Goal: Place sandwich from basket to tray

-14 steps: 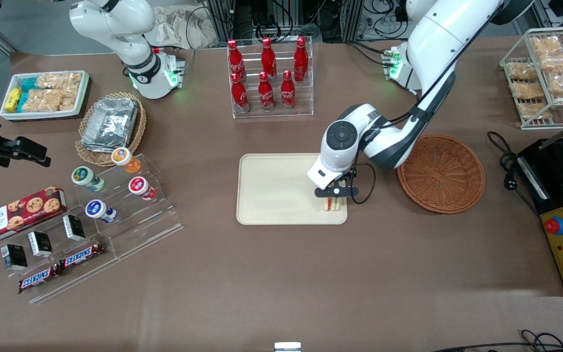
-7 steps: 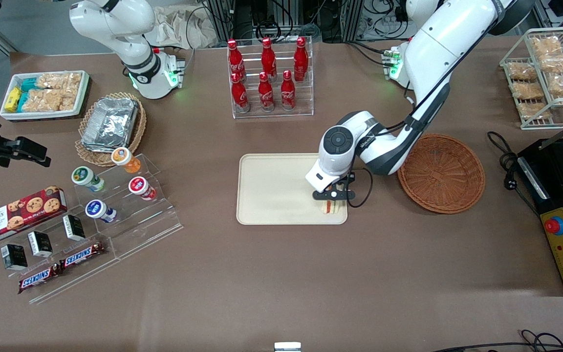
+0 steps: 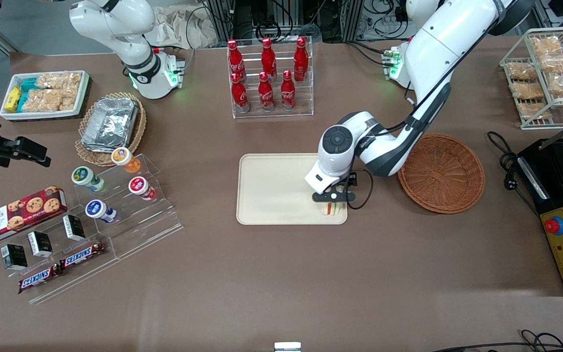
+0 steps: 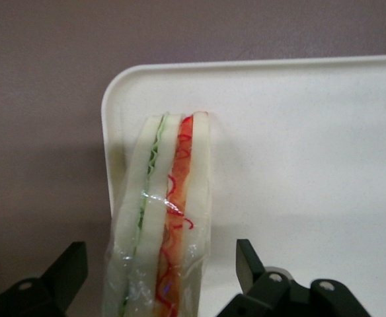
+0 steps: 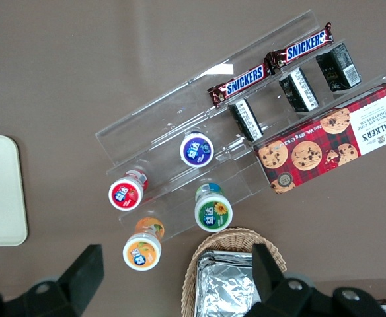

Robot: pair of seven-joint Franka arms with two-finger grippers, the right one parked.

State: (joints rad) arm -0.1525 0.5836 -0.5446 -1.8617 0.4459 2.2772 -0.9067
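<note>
The sandwich [image 4: 170,191], white bread with red and green filling in clear wrap, stands on its edge in a corner of the cream tray [image 4: 312,152]. My left gripper [image 4: 158,257] straddles it, open, with a gap between each black finger [image 4: 249,261] and the bread. In the front view the gripper [image 3: 333,197] hangs over the sandwich [image 3: 329,209] at the tray's [image 3: 271,190] corner nearest the camera and the working arm's end. The round brown basket [image 3: 441,173] sits beside the tray toward the working arm's end, with nothing in it.
A clear rack of red cola bottles [image 3: 268,78] stands farther from the camera than the tray. Toward the parked arm's end are an acrylic stand with cups and snack bars [image 3: 110,205], a cookie box [image 3: 17,215] and a foil-tray basket [image 3: 110,124]. A black appliance [image 3: 562,205] lies past the basket.
The gripper and the sandwich have shifted a little nearer the camera over the tray corner, and the wrist has dipped slightly.
</note>
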